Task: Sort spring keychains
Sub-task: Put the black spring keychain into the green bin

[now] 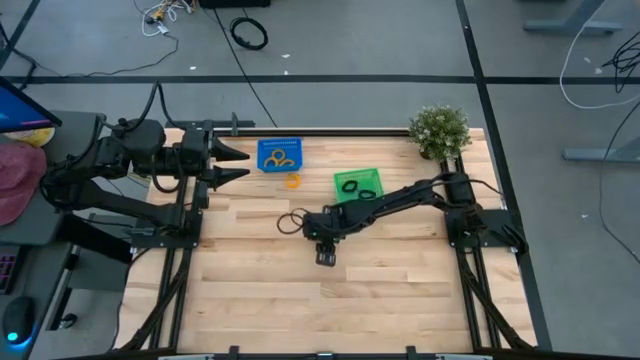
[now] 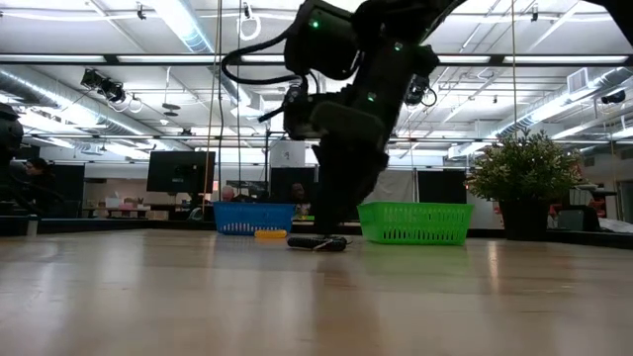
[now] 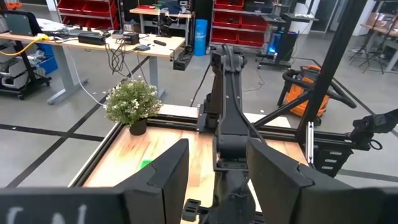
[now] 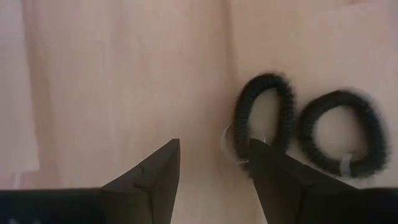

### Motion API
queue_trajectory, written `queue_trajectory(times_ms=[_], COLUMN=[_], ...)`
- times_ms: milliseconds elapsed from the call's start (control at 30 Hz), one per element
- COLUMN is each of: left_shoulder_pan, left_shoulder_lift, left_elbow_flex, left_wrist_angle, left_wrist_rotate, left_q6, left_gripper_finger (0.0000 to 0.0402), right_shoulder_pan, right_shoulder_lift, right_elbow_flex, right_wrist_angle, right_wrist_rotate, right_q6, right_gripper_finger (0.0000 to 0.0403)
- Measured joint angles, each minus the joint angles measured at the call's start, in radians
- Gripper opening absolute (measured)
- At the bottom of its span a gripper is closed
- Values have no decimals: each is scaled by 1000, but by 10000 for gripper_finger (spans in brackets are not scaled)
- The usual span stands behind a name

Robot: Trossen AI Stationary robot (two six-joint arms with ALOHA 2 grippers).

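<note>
Wooden table (image 1: 250, 290) carries two black keychains (image 4: 264, 118), side by side under your right gripper (image 4: 214, 165). Its fingers stand apart, empty, beside the nearer loop. Shift over that loop before closing. Left gripper (image 1: 235, 165) waits open.

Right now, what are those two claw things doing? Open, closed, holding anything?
Left gripper: open, empty, waiting beside the blue basket.
Right gripper: open, empty, over two black keychains.

Two baskets (image 1: 279, 153) (image 1: 358, 185) sit side by side at the worktop's (image 1: 250, 280) far part; plant (image 1: 439, 130) at far right corner; two keychains (image 4: 264, 115) (image 4: 341, 134) lie side by side on the worktop under the right claw (image 4: 214, 171).
</note>
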Motion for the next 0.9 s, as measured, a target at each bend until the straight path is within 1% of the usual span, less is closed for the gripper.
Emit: queue_trajectory(times_ms=[233, 400, 467, 533, 600, 667, 800, 833, 900], left_shoulder_pan=[0, 0, 0, 0, 0, 0, 0, 0, 0], left_shoulder_lift=[0, 0, 0, 0, 0, 0, 0, 0, 0], left_elbow_flex=[0, 0, 0, 0, 0, 0, 0, 0, 0], left_wrist_angle=[0, 0, 0, 0, 1, 1, 1, 1, 1], left_wrist_rotate=[-12, -26, -27, -27, -27, -27, -27, -27, -29], left_q6=[0, 0, -1, -1, -1, -1, -5, -6, -6], left_gripper_finger=[165, 165, 165, 165, 165, 165, 165, 165, 165], right_shoulder_pan=[17, 17, 17, 17, 17, 16, 16, 16, 18], right_shoulder_lift=[-2, -3, -3, -3, -3, -3, -4, -7, -7], right_elbow_flex=[-54, -80, -85, -86, -86, -86, -86, -86, -86], right_wrist_angle=[45, 100, 112, 113, 113, 114, 121, 121, 121], right_wrist_rotate=[34, 32, 33, 34, 36, 34, -5, -28, -53], right_q6=[1, 70, 86, 94, 106, 112, 145, 155, 168], right_gripper_finger=[192, 191, 184, 168, 143, 109, 26, 16, 15])
